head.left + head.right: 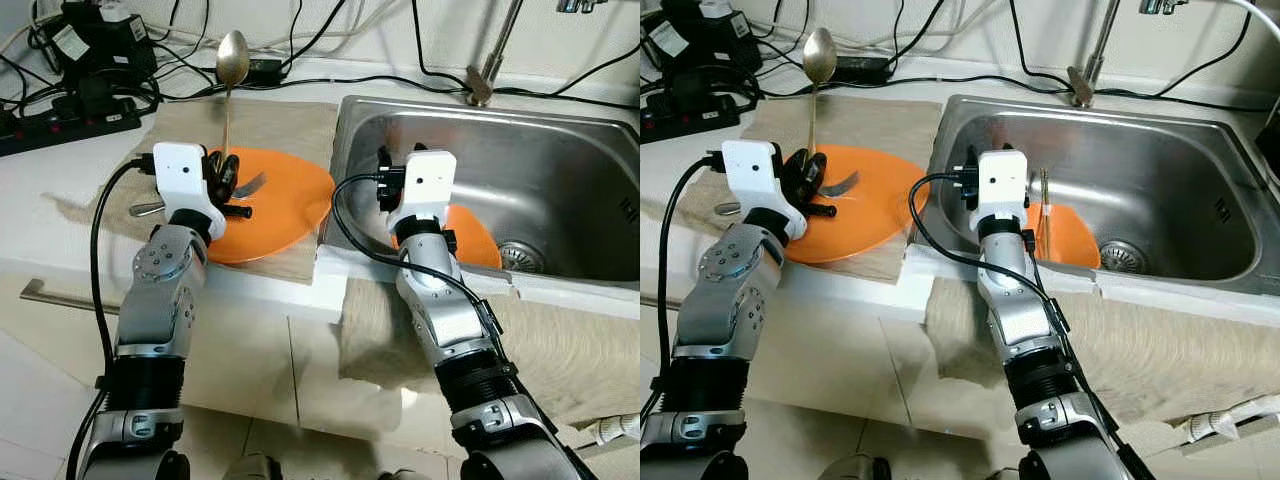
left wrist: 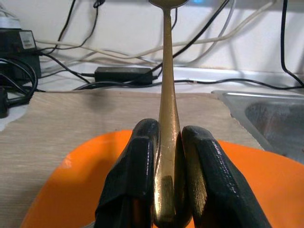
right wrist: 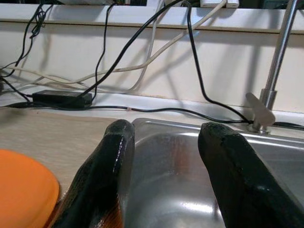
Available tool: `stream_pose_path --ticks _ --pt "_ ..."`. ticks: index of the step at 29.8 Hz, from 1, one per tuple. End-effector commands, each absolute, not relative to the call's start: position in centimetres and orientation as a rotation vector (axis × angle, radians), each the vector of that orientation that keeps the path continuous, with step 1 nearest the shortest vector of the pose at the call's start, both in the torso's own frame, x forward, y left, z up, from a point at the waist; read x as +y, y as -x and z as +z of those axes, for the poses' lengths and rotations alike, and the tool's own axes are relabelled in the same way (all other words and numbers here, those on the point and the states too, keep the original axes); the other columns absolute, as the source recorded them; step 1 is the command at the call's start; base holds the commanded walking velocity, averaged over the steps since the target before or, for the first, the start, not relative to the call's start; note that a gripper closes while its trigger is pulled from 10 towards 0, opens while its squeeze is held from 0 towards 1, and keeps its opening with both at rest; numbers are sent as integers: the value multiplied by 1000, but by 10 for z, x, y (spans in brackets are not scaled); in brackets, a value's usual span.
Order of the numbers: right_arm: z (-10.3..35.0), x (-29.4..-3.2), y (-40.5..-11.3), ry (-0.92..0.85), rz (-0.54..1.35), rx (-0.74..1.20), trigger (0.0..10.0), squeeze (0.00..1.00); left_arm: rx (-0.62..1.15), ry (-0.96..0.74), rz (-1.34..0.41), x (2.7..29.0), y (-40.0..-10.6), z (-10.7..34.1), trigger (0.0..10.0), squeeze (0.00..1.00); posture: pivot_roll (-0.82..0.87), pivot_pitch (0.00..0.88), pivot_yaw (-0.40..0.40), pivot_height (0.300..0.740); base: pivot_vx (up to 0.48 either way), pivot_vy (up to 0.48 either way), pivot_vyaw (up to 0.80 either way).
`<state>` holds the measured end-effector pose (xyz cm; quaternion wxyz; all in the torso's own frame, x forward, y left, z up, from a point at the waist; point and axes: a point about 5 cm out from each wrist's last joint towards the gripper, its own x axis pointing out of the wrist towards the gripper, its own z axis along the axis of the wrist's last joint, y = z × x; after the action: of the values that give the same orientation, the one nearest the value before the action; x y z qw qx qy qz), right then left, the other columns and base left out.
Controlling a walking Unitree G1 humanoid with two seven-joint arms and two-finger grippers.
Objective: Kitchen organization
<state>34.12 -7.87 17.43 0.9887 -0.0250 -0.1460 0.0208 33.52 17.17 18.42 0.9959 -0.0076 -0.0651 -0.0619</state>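
My left gripper [image 2: 169, 129] is shut on the handle of a gold spoon [image 1: 232, 58], which stands upright with its bowl up. It hovers just over an orange plate [image 1: 288, 200] lying on the counter mat. A fork [image 1: 250, 185] lies on that plate. My right gripper [image 3: 166, 132] is open with nothing between its fingers, over the left part of the steel sink [image 1: 570, 150]. A second orange plate [image 1: 1070, 235] lies in the sink with a thin utensil [image 1: 1044, 205] across it.
A beige mat [image 1: 270, 120] covers the counter left of the sink. Power strips and cables [image 1: 70, 110] crowd the back left. The tap [image 1: 488, 75] rises behind the sink. A towel [image 1: 570, 350] hangs over the counter's front edge. A utensil handle [image 1: 146, 208] lies beside the left wrist.
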Motion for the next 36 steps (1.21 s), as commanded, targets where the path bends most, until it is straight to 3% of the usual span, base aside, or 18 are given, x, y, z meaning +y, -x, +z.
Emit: stream_pose_path --ticks 1,21,29,30,31,32,36 --pt "177 -79 -343 43 38 -305 10000 0 -120 25 -108 174 -335 180 0 431 92 33 34 740 0 0 0" --pt "171 -74 -342 33 62 -286 10000 0 -90 9 -145 172 -335 172 0 435 92 21 36 740 0 0 0" --pt "176 -61 -345 -189 190 -175 10000 0 -72 -13 -230 162 -340 172 0 439 88 12 40 740 0 0 0" --pt "176 -60 -346 -199 205 -164 10000 933 -71 -14 -234 162 -341 172 0 439 84 12 42 740 0 0 0" --pt "176 -60 -346 -199 205 -164 10000 933 -71 -14 -234 162 -341 172 0 439 84 12 42 740 0 0 0" --pt "175 -59 -346 -178 222 -152 10000 1000 -72 -14 -238 161 -342 173 0 439 83 11 42 740 0 0 0" --pt "173 -59 -347 -150 221 -139 10000 1000 -73 -13 -241 160 -343 174 0 439 80 13 44 740 0 0 0"
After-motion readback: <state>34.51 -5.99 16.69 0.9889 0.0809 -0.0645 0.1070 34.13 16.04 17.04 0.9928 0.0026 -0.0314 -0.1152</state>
